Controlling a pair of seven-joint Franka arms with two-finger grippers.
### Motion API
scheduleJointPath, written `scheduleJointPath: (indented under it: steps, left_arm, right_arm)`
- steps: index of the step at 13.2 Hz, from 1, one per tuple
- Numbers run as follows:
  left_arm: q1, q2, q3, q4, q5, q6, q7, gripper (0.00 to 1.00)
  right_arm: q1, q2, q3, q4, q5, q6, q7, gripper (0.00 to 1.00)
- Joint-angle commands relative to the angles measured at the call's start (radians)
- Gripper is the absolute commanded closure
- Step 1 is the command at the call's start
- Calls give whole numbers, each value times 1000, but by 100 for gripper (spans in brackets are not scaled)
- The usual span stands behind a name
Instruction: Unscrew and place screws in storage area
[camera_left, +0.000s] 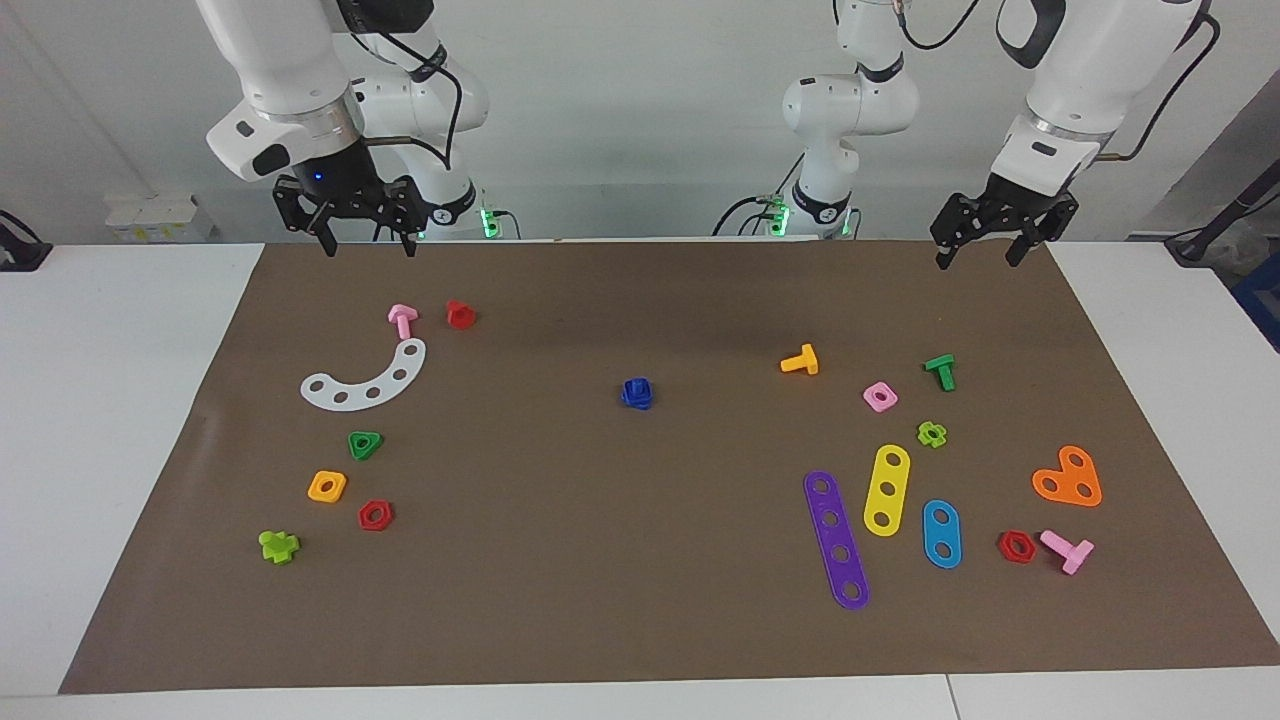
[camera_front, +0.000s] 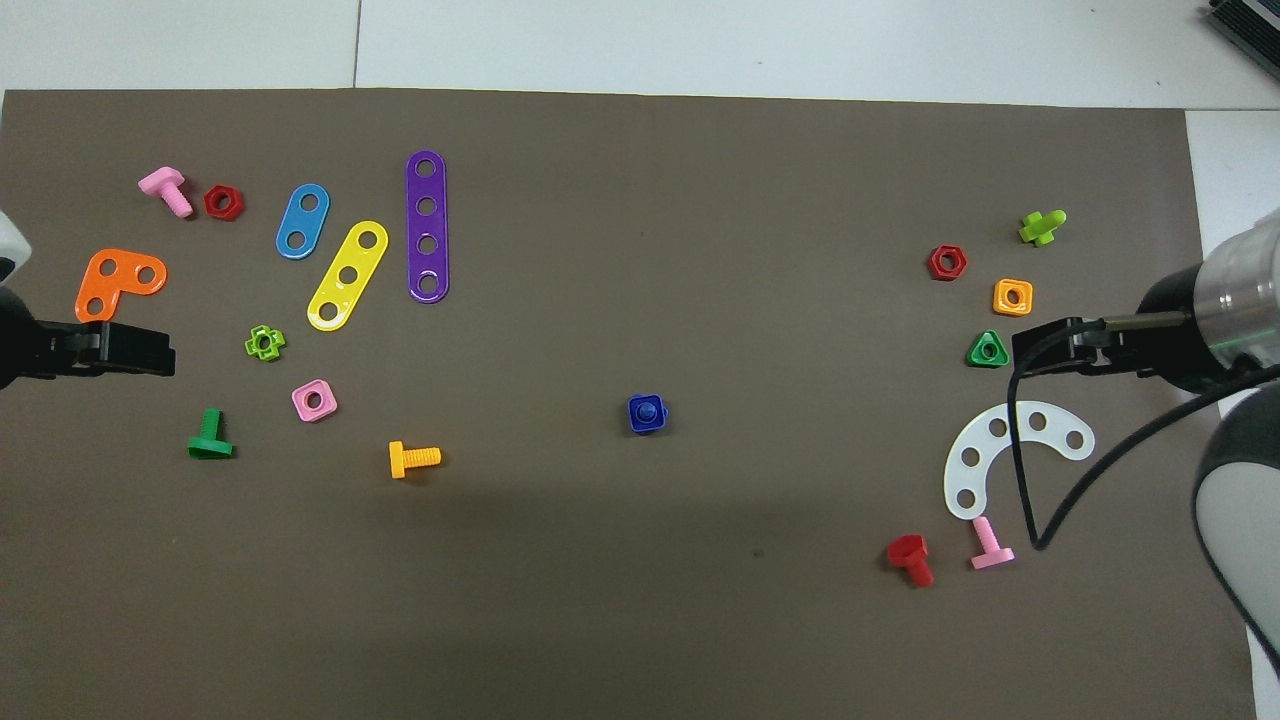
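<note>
The dark-blue bolt sits in its blue square nut (camera_left: 636, 393) as one piece in the middle of the brown mat (camera_left: 640, 600); it also shows in the overhead view (camera_front: 647, 413). My right gripper (camera_left: 367, 243) is open and empty, raised over the mat, midway between its front and back edges, at the right arm's end, roughly above the green triangular nut. My left gripper (camera_left: 979, 258) is open and empty, raised over the mat, also midway between those edges, at the left arm's end. Both are well away from the blue piece. Their tips show in the overhead view: left (camera_front: 165, 355), right (camera_front: 1020, 355).
Right arm's end: white curved strip (camera_left: 368, 380), green triangular nut (camera_left: 365, 444), orange square nut (camera_left: 327, 486), red hex nut (camera_left: 375, 515), lime bolt (camera_left: 278, 545). Left arm's end: orange bolt (camera_left: 800, 360), green bolt (camera_left: 941, 371), pink nut (camera_left: 880, 396), purple, yellow, blue strips (camera_left: 836, 540), orange bracket (camera_left: 1068, 478).
</note>
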Motion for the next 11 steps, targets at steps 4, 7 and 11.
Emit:
scheduleJointPath:
  steps: [4,7,11]
  left_arm:
    - [10,8,-5,14,2,-2,9,0]
    - [9,8,-5,15,2,-2,9,0]
    - [5,8,-5,12,2,2,9,0]
  right_arm:
    - [-10,-6,7,-12,22,19,-35,0]
    - [-10,-8,7,-21,24,19,-53,0]
    - [-10,-9,7,-22,37,19,-73,0]
